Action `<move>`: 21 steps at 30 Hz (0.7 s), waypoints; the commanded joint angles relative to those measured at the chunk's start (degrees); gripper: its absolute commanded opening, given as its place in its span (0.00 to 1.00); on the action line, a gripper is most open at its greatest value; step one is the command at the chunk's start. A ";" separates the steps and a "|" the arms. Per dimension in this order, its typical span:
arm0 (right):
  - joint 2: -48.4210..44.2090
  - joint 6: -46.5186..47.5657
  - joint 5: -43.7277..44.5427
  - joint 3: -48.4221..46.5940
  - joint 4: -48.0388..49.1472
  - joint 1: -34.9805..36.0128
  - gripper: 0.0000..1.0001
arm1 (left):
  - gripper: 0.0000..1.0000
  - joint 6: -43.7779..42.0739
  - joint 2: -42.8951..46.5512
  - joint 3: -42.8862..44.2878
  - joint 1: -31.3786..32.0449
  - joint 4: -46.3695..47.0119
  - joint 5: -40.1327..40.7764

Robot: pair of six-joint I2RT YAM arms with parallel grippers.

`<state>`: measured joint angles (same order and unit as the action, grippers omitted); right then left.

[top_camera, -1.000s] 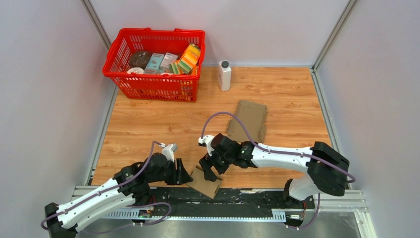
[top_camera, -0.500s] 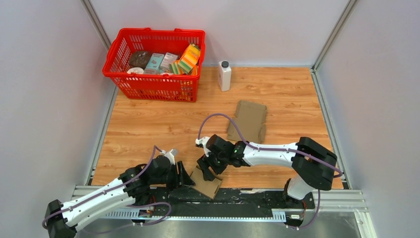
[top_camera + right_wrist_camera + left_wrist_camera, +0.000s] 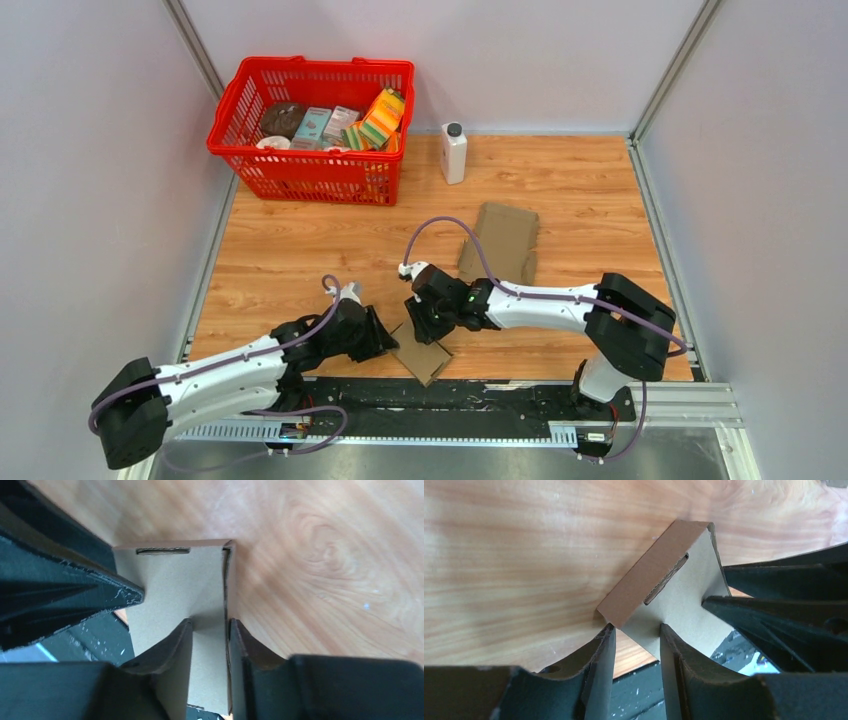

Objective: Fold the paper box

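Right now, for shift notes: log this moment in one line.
stage: folding paper box | left tool: astride its edge, grip unclear | right tool: astride its raised wall, grip unclear

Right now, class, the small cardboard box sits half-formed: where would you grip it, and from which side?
Take the cardboard box by its raised side wall, probably from above, one of the jaws on each face. It stands thin and upright, while the base panel lies flat, offering little to pinch.
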<state>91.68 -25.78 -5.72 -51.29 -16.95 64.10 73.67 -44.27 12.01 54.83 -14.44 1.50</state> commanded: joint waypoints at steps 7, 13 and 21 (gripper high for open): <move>4.39 -5.16 7.39 -5.93 4.82 -0.11 0.02 | 0.34 -7.66 -9.26 7.06 -8.06 9.52 4.13; -1.58 -3.58 7.12 -3.04 3.16 -2.13 0.60 | 0.46 -12.76 -2.67 6.80 -8.77 4.25 3.60; -10.63 -8.05 0.62 6.54 6.39 -3.01 0.73 | 0.60 -9.08 6.11 -0.14 -8.77 5.65 -6.58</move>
<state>84.55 -30.33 -0.95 -48.29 -15.07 61.34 63.13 -41.19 15.40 46.26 -10.15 0.36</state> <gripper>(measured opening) 0.727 0.601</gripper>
